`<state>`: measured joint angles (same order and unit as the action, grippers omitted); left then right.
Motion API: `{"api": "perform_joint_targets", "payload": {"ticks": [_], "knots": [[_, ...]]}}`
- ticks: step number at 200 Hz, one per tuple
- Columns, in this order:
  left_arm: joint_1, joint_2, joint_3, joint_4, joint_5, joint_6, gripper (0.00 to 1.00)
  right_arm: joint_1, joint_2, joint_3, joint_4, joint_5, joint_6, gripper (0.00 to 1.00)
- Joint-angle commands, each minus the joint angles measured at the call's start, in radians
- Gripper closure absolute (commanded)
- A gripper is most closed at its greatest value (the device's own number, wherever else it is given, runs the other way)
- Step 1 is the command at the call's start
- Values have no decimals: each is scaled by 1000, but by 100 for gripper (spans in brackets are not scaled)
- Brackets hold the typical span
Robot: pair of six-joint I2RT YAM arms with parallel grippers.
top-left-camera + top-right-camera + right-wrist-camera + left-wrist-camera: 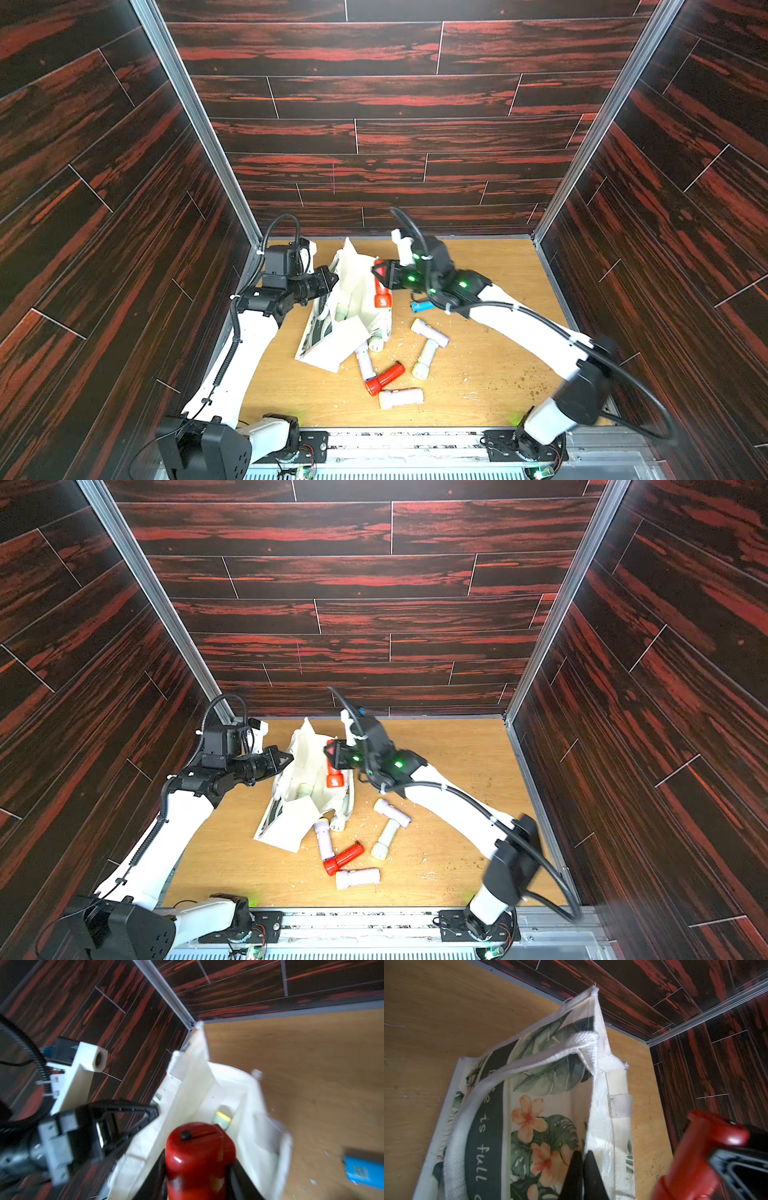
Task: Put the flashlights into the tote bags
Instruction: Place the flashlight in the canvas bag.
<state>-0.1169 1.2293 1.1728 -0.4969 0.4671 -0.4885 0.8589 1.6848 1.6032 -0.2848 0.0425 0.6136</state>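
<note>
The left jaws are pinched together on the rim of the tote bag (550, 1084), whose mouth gapes. The right jaws are clamped on a red flashlight (199, 1147) at that opening. One pale flashlight (222, 1118) lies inside. White lettering (483, 1140) on the bag's dark band reads "is full", among printed leaves and peach flowers.

On the crumb-strewn light wooden table (498, 374), near the bag, lie a blue flashlight (422, 306), a second red flashlight (385, 377) and several pale ones (424, 359). Dark red-streaked plank walls (374, 104) enclose it.
</note>
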Motion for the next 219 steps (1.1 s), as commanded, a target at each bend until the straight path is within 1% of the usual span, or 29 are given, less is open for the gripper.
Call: {"api": "perform_joint_targets", "payload": {"ticks": [1, 26, 88, 137, 194, 219], "knots": [[8, -23, -13, 37, 39, -17, 100, 27, 81, 82, -40, -12, -39, 100], [11, -25, -14, 40, 47, -23, 100, 39, 149, 123, -52, -6, -17, 100], [11, -42, -26, 62, 57, -34, 100, 70, 273, 159, -24, -10, 81, 100], [11, -63, -53, 114, 74, -60, 100, 94, 361, 199, -27, -17, 117, 100], [11, -77, -80, 147, 75, -79, 100, 101, 418, 218, -28, -39, 154, 100], [11, -88, -96, 176, 96, -82, 100, 101, 440, 222, -23, -53, 190, 100]]}}
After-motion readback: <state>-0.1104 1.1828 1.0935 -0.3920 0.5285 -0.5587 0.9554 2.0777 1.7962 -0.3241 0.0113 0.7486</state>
